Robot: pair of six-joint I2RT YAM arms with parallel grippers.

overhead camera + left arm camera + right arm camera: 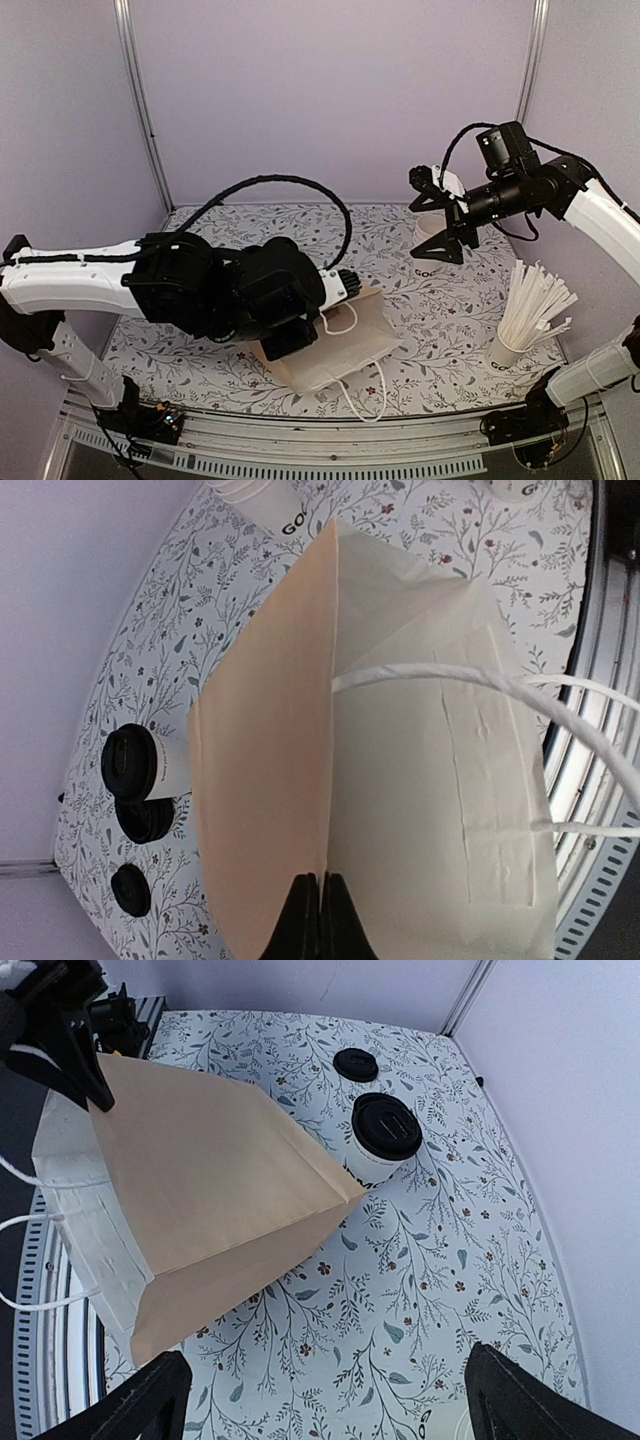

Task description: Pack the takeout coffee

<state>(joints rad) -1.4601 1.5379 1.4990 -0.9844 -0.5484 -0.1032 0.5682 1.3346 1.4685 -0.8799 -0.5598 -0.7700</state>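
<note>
A takeout coffee [385, 1138], a white cup with a black lid, stands just behind the far corner of the brown paper bag [200, 1180]. It also shows in the left wrist view, the coffee [140, 765] lying left of the bag [400, 780]. From the top view the left arm hides the coffee. My left gripper [320, 885] is shut on the bag's edge and holds the bag [340, 350] tilted on the table. My right gripper [330, 1410] hangs open and holds nothing, above the table right of the bag. In the top view that gripper [442, 215] is over a stack of lidless cups [432, 240].
Two more black lids [145, 820] [130, 890] sit beyond the coffee; one lid [355, 1063] shows past it in the right wrist view. A cup of white straws [530, 310] stands at the right. The bag's white handles [372, 392] hang toward the near edge.
</note>
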